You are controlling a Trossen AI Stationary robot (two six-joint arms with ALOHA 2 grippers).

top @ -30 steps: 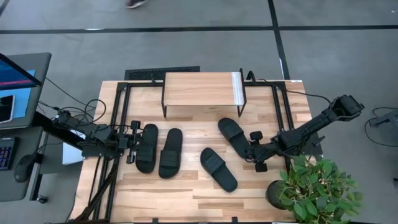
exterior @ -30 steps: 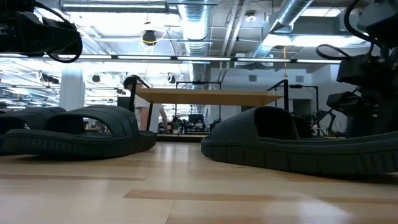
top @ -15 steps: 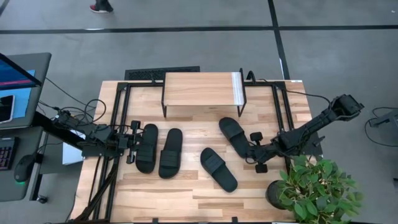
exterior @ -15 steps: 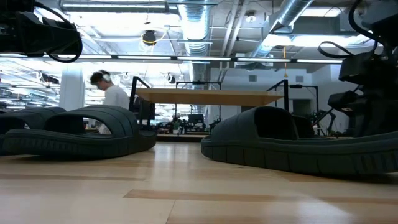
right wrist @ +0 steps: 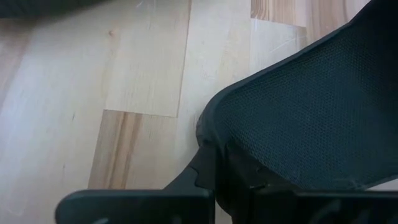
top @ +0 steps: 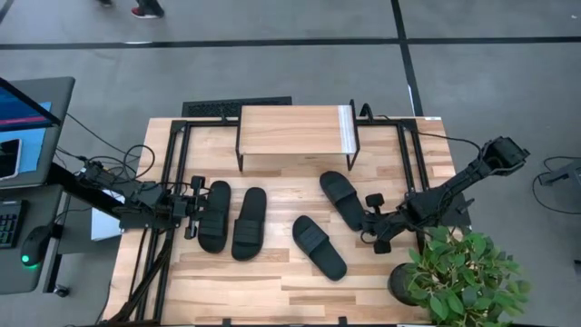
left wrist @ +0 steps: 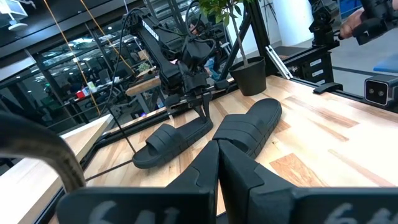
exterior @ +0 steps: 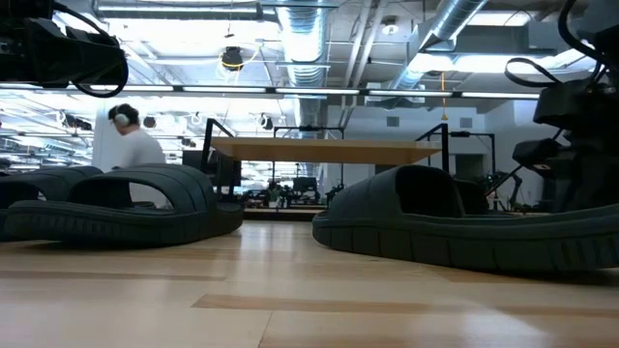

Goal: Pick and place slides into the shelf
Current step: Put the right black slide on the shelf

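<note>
The right gripper (top: pixel 370 222) had its fingers clenched on the slide (top: pixel 339 198) lying just before the shelf (top: pixel 294 129). The left gripper (top: pixel 192 209), fingers closed on nothing, rested beside two slides (top: pixel 232 219) on the surface (top: pixel 272 282).

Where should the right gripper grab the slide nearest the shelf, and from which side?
Grip the heel end of the slide nearest the shelf, coming in low from its right, where the right gripper already sits. It lies flat and slanted, so probably the thin sole rim fits between the fingers better than the wide strap.
</note>
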